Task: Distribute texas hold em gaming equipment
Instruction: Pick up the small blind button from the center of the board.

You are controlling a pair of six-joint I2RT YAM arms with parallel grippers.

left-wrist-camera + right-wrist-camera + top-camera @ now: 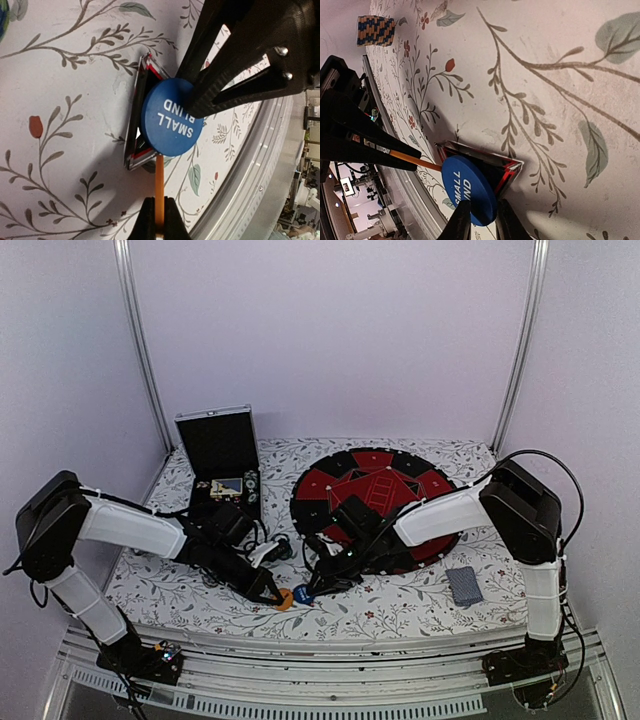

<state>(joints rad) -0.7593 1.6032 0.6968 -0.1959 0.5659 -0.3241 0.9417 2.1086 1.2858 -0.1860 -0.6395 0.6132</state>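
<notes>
My left gripper [275, 594] is shut on the rim of an orange round button [286, 600], held edge-on between its fingers [159, 220] just above the cloth. My right gripper [306, 589] is closing on a blue round button [470, 192] marked SMALL BLIND, which also shows in the left wrist view [170, 122]. The two buttons touch, over a small red-black triangle [139, 107] lying on the cloth, which the right wrist view [507, 167] also shows. A deck of grey-blue-backed playing cards [464, 585] lies at the front right.
An open silver-edged black case [220, 452] stands at the back left with chips [228, 487] at its front. A large round red-and-black mat [400, 475] lies behind the right arm. The table's metal front rail [260, 165] runs close by the grippers.
</notes>
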